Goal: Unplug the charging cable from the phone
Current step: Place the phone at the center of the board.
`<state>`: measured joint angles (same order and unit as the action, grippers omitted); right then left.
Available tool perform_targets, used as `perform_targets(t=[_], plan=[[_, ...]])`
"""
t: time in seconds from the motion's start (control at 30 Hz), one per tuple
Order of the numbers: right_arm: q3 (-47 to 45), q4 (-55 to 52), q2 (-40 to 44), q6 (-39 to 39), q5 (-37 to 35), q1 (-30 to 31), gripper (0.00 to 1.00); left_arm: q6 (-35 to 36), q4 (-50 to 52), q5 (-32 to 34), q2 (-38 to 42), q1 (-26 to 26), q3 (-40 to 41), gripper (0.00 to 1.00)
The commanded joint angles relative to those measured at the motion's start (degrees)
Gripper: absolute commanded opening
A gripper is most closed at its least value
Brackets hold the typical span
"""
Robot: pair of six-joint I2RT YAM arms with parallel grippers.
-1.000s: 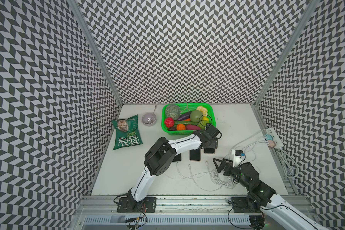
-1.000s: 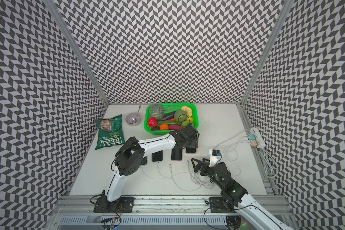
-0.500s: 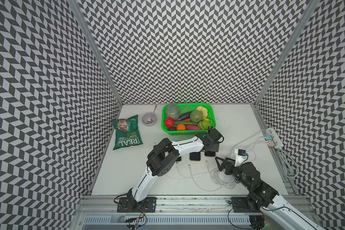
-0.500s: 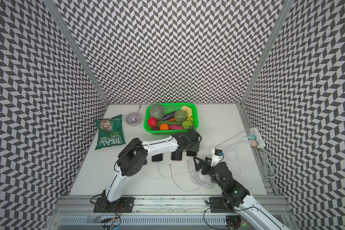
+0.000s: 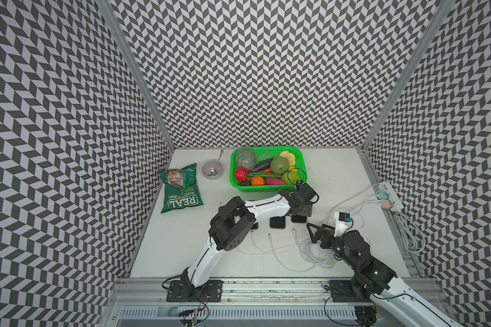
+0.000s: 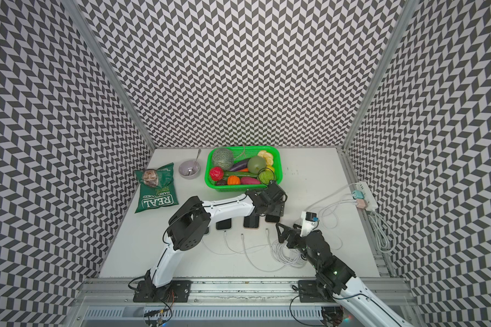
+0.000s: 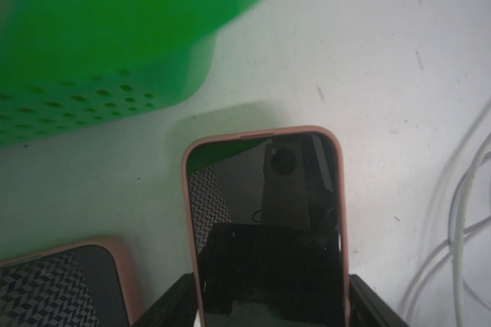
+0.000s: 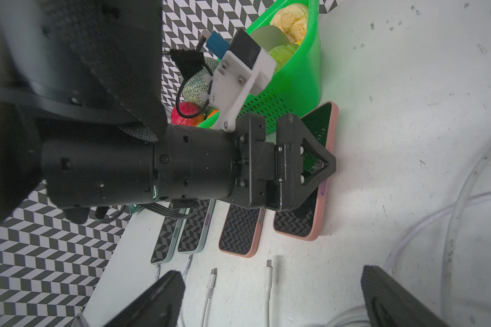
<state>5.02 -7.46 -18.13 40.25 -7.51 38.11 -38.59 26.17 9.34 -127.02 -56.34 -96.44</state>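
Four phones lie in a row in front of the basket. The rightmost phone (image 5: 299, 218) (image 6: 272, 218) (image 7: 267, 226) (image 8: 295, 226) has a pink case. My left gripper (image 5: 302, 209) (image 6: 275, 209) (image 7: 270, 300) stands over it, open, a finger on each side. Its charging cable end (image 5: 294, 230) (image 6: 266, 230) (image 8: 268, 264) lies free on the table just short of the phone. My right gripper (image 5: 319, 235) (image 6: 285, 230) (image 8: 270, 300) hovers open over that cable, holding nothing. The second pink phone (image 5: 277, 223) (image 8: 238, 235) also has a loose cable end (image 8: 213, 273). Two mint phones (image 8: 194, 235) have cables at their ports.
A green basket (image 5: 264, 189) (image 7: 68, 70) of toy produce stands right behind the phones. A coil of white cable (image 5: 315, 252) lies under my right arm. A power strip (image 5: 391, 196) sits at the right edge, a chip bag (image 5: 180, 186) and a bowl (image 5: 212, 169) at the back left.
My left gripper's jaws have spread apart over the rightmost phone. The right arm has barely moved.
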Motion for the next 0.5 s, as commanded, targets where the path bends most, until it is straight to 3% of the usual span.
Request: perform_targets(t=[0.0,0.13,0.47], plan=[[2.08,2.03,-1.04,-1.19,-0.99,0.04,1.0,0.53,-1.72,-0.54,-0.24,-0.38,-0.59,0.91],[3.02,1.95,-2.57,-1.74,-1.51,-0.01,1.0,0.79,-2.28,-0.75,0.37,-0.44,-0.12,1.0],[7.12,0.2,-6.52,-3.38,-5.27,-0.05,1.0,1.79,-8.71,-1.44,8.0,-0.4,6.25,1.0]])
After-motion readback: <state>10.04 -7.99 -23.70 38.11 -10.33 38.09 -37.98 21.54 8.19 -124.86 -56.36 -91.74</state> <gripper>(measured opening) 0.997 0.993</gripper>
